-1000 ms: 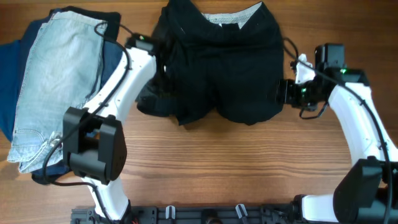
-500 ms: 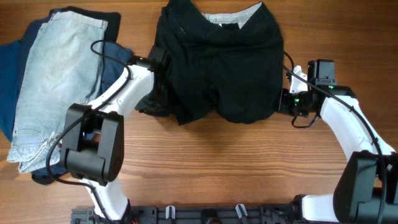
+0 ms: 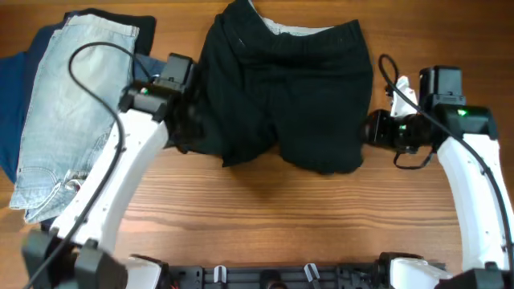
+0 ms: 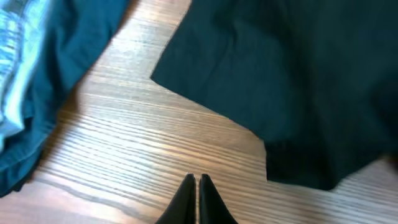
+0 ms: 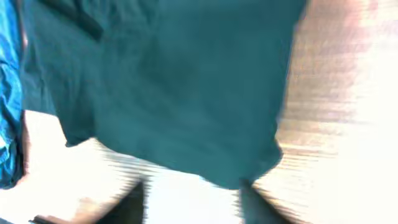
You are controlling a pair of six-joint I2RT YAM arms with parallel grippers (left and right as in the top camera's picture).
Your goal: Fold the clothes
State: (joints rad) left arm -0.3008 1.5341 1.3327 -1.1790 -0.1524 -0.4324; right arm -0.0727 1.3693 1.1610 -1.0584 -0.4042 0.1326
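Since the earlier frame the left arm has swung out, so its white link now runs from the lower left of the overhead view up to the left edge of the black shorts (image 3: 289,88). The shorts' hems have shifted slightly on the table (image 3: 265,209). Less of the pale waistband lining (image 3: 301,30) shows.

Nearest in the left wrist view, the left gripper (image 4: 194,186) has its jaws pressed together with nothing between them. It sits over bare wood just short of the corner of a shorts leg. The right wrist view is blurred. It shows the right gripper (image 5: 194,198) with its jaws spread wide and a shorts hem just beyond them; whether they touch the cloth cannot be told.

The shorts lie flat at the upper middle of the overhead view, legs toward the lower edge and waistband toward the top. At upper left lie light denim shorts (image 3: 72,104) on top of a navy garment (image 3: 12,104), beside the black pair.
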